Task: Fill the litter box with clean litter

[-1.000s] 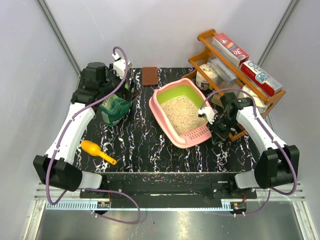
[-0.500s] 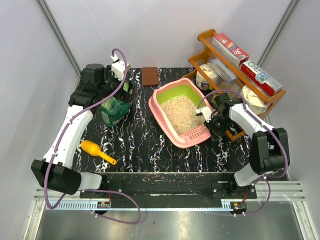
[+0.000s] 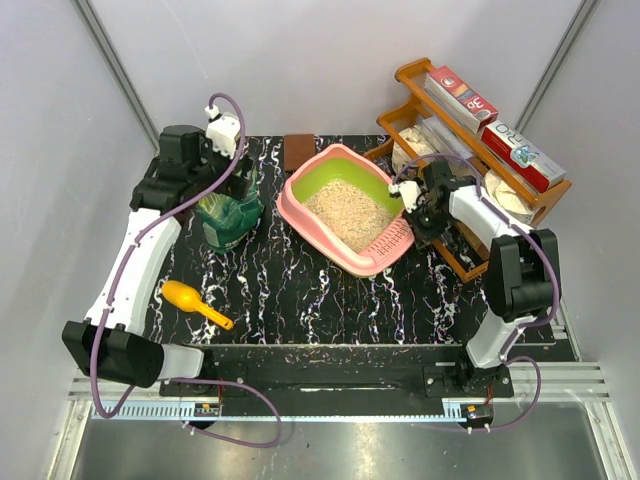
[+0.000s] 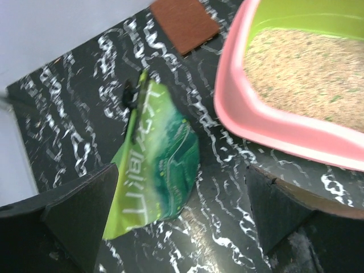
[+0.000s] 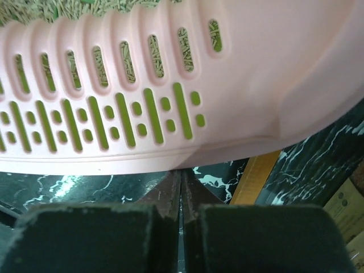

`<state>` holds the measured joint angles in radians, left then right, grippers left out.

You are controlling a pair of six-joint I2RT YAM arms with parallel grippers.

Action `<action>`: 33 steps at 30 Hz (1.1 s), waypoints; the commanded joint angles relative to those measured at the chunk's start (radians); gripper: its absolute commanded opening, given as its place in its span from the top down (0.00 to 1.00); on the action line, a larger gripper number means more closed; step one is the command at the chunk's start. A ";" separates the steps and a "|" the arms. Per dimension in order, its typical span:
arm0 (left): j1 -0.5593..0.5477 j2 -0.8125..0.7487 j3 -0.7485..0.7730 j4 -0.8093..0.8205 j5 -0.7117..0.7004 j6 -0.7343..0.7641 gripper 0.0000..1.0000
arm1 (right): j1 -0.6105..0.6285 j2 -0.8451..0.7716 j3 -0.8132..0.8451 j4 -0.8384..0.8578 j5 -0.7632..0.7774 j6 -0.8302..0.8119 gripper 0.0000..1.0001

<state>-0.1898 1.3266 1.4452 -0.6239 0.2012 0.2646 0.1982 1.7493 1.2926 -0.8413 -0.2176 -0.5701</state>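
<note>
Shows a rounded-rectangular pink plastic litter box (image 3: 292,205) with lime-green inner walls, lying askew on the far right-centre of a black, white-veined table (image 3: 300,300), slotted lip toward the near right. Carries a layer of fine beige-tan clean litter (image 3: 348,208) across its floor, visible too through the lip's upper slots from the right wrist. Sits just beside a brown wooden rack (image 3: 412,72) of boxes on the right. Puts the right gripper (image 3: 413,203) at the lip's outer right corner, fingers pressed together on nothing, tips right up against the pink edge. Has the left gripper (image 4: 182,207) above a green bag (image 3: 230,218) with white characters, left of the box, fingers spread wide with nothing clamped between them. Shows a yellow-orange plastic scoop (image 3: 192,300) alone near the table's left front, well apart from the box. Places a flat brown square pad (image 3: 298,150) at the far edge, near the box's far corner.
</note>
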 commanded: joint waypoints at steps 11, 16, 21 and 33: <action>0.128 0.201 0.078 -0.096 -0.171 0.004 0.05 | 0.006 -0.217 0.129 -0.070 -0.112 0.206 0.41; 0.138 0.305 0.122 -0.106 -0.094 0.088 0.22 | 0.007 -0.232 0.213 0.028 -0.322 0.279 0.12; 0.136 0.391 0.168 -0.192 -0.049 0.117 0.54 | 0.023 -0.123 0.324 0.001 -0.561 0.242 0.17; 0.138 0.198 0.054 -0.336 0.142 0.188 1.00 | 0.208 0.079 0.400 -0.472 -0.553 -0.365 0.64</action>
<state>-0.0532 1.6711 1.5269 -0.8410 0.2436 0.4046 0.3889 1.8458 1.7187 -1.1160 -0.7609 -0.6888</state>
